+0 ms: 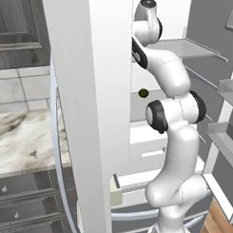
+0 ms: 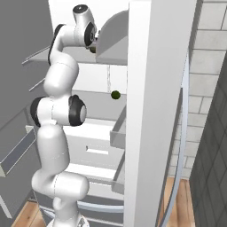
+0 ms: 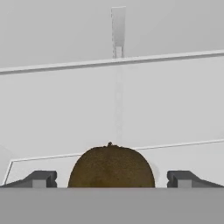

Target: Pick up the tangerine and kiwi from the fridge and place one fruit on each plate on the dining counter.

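Dark fingertips (image 3: 40,179) of the claw (image 3: 111,180) stand wide apart in the hand view, one to each side of a brown, rough-skinned ball, the kiwi (image 3: 111,167), which sits squarely between them and a touch ahead, neither tip touching it. It rests on a pale fridge shelf (image 3: 192,153), with the white back wall beyond. From the base views the arm reaches high into the open fridge (image 1: 96,90), its hand tucked in at an upper shelf; lower down, well below the claw, a second small dark olive ball (image 1: 143,92) lies on another shelf, and which of the two fruits that one is I cannot tell. The step in hand looks like the grasp on the kiwi. To do it well, ease forward until the fruit's widest part lies level with the pads, keep it centred so both tips meet it together, then close gently, since a round fruit may roll or squirt out. Lift straight and back out clear of the shelf edge and door.
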Motion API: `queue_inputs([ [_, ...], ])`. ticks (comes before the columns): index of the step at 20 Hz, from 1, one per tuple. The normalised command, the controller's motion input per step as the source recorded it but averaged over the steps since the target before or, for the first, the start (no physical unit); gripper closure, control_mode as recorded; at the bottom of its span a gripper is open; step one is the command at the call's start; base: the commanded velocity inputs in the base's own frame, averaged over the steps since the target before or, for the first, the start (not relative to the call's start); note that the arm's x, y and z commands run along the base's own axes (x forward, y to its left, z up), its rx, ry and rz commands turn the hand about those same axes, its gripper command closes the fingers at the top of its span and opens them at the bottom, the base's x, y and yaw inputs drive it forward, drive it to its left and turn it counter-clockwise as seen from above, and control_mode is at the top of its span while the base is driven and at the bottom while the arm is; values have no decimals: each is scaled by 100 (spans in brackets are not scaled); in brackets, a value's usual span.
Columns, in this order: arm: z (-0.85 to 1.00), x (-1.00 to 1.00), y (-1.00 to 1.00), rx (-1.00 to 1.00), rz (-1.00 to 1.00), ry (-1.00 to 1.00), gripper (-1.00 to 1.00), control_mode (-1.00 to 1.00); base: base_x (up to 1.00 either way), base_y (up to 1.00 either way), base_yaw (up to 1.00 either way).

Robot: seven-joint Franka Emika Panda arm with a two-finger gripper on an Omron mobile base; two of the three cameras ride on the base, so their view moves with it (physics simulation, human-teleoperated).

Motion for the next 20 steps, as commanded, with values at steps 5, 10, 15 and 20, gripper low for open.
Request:
queue_inputs([
  [5, -24, 0, 0, 0, 0, 3, -100, -100, 0, 0, 0],
  [10, -4, 0, 0, 0, 0, 0, -100, -100, 0, 0, 0],
  [15, -1, 0, 0, 0, 0, 0, 100, -100, 0, 0, 0],
  [20, 0, 0, 0, 0, 0, 0, 100, -100, 0, 0, 0],
])
